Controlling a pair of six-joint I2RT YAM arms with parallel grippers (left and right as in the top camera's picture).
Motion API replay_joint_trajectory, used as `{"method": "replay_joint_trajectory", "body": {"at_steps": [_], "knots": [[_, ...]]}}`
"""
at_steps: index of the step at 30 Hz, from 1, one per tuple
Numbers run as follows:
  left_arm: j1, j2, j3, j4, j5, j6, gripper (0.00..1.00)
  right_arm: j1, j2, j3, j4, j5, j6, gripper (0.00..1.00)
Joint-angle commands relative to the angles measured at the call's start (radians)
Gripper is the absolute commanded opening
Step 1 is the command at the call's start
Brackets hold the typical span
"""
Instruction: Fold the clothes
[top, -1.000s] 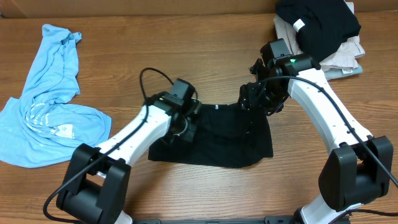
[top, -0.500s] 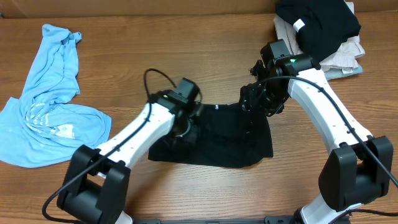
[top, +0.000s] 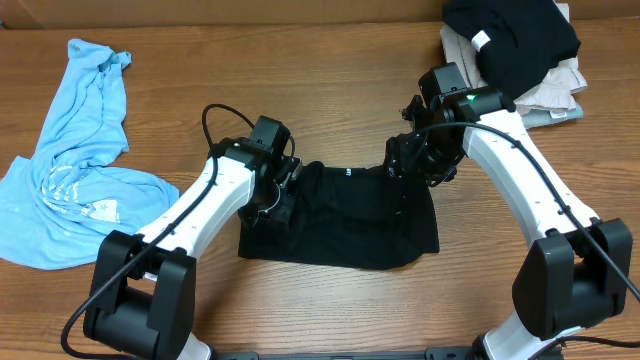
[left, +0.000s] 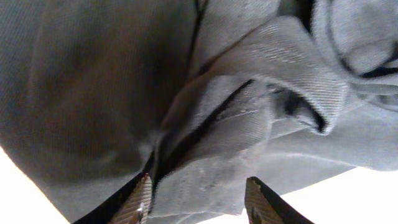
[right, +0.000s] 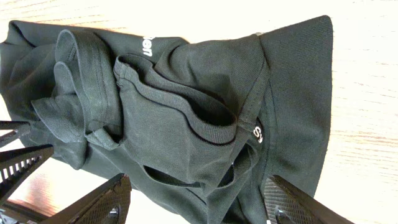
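The black collared shirt (top: 350, 225) lies partly folded and bunched on the wooden table's middle. My left gripper (top: 283, 200) is open at the shirt's left end. In the left wrist view its fingers (left: 196, 186) straddle a rumpled fold of the shirt (left: 236, 93). My right gripper (top: 408, 170) hovers over the shirt's upper right corner. In the right wrist view its fingers (right: 198, 186) are wide open above the shirt (right: 186, 81). The collar band and small white logos (right: 148, 45) show there.
A crumpled light blue shirt (top: 80, 160) lies at the far left. A stack of folded garments sits at the back right: a black one with a white tag (top: 515, 35) on beige ones (top: 548, 92). The table (top: 330, 90) is wood.
My left arm has swung back to the left, from over the shirt's middle-left to its left end. The right arm and the shirt have barely moved.
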Motion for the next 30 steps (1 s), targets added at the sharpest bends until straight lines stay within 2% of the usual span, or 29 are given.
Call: {"method": "replay_joint_trajectory", "body": {"at_steps": [1,4,9,10,13,17,23,27,30], "knots": [[0.004,-0.004,-0.03,0.001,-0.053,0.032,0.52,0.003,-0.034,0.006,0.002,0.01,-0.005,0.73],[0.004,-0.004,-0.05,0.017,-0.051,0.029,0.51,0.003,-0.034,0.006,0.003,0.01,-0.005,0.73],[0.004,-0.004,-0.097,0.045,-0.051,0.014,0.43,0.003,-0.034,0.006,0.002,0.01,-0.005,0.73],[0.004,-0.004,-0.1,0.045,-0.051,0.013,0.39,0.003,-0.034,0.006,0.003,0.01,-0.005,0.73],[0.004,-0.004,-0.098,0.048,-0.051,0.013,0.18,0.003,-0.034,0.006,0.005,0.01,-0.005,0.73],[0.004,-0.005,-0.071,0.04,-0.019,0.012,0.06,0.003,-0.034,0.006,0.008,0.009,-0.005,0.74],[0.003,-0.005,0.06,-0.057,0.01,0.009,0.04,0.003,-0.034,0.006,0.01,0.01,-0.005,0.74],[-0.007,-0.005,0.145,-0.099,0.084,0.01,0.04,-0.001,-0.035,0.006,0.018,0.01,0.001,0.59],[-0.032,-0.005,0.154,-0.088,0.182,0.009,0.04,-0.015,-0.037,0.02,0.02,0.008,0.008,0.57]]}}
